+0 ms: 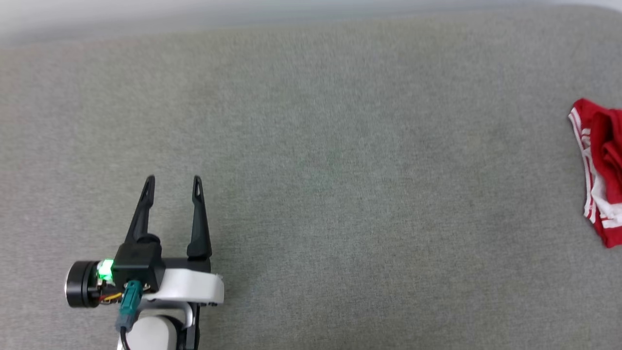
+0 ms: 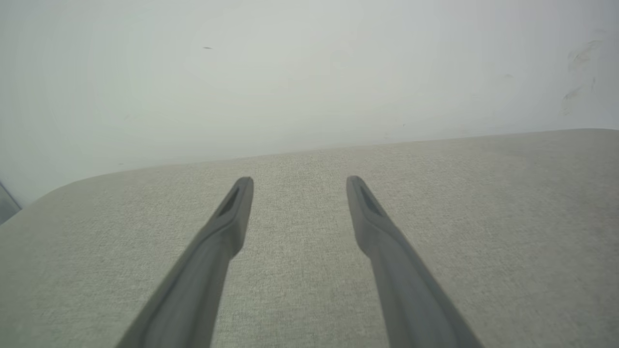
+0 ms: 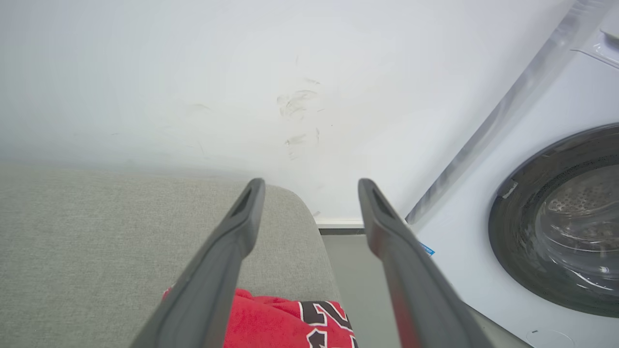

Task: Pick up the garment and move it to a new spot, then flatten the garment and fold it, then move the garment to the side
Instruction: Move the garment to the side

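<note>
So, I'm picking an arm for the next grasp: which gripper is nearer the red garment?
Right. The right gripper hangs open close over the garment, which lies beneath its fingers. The left gripper is open too, far to the garment's left across the grey surface.

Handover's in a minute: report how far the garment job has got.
Done: the garment lies at the right edge of the grey surface, possibly already moved. In hand: nothing; the left end effector and right end effector are open and empty. Left: it looks bunched, so flattening, folding, setting aside.
</note>
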